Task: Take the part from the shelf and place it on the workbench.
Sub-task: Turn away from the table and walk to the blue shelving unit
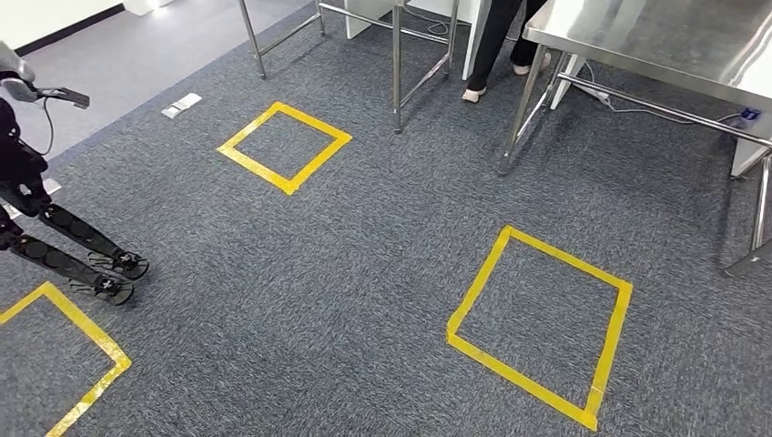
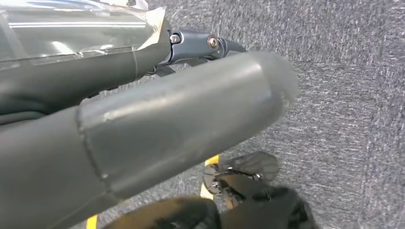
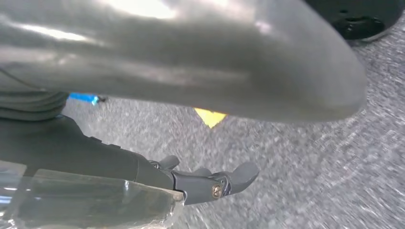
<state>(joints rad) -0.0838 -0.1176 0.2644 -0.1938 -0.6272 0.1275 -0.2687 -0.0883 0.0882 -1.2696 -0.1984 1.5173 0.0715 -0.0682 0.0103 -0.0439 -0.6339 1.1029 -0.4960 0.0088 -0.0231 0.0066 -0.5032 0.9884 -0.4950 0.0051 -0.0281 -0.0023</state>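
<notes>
Head view looks down on grey carpet (image 1: 364, 273) with yellow tape squares (image 1: 537, 328). A steel workbench (image 1: 655, 36) stands at the upper right, a person's legs (image 1: 496, 45) beside it. Left hand (image 2: 181, 114) hangs over the carpet, open and empty. Right hand (image 3: 205, 183) hangs too, dark fingers (image 3: 239, 174) loosely extended, holding nothing. No telling where the part is.

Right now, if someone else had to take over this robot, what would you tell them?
Left hand: hangs over the carpet, fingers apart, holding nothing.
Right hand: likewise empty.
A steel table stands ahead to the right, with a person beside it. Yellow squares are taped on the floor.
Done: nothing that shows.
Left: fetch the part from the shelf and set it on the workbench.
</notes>
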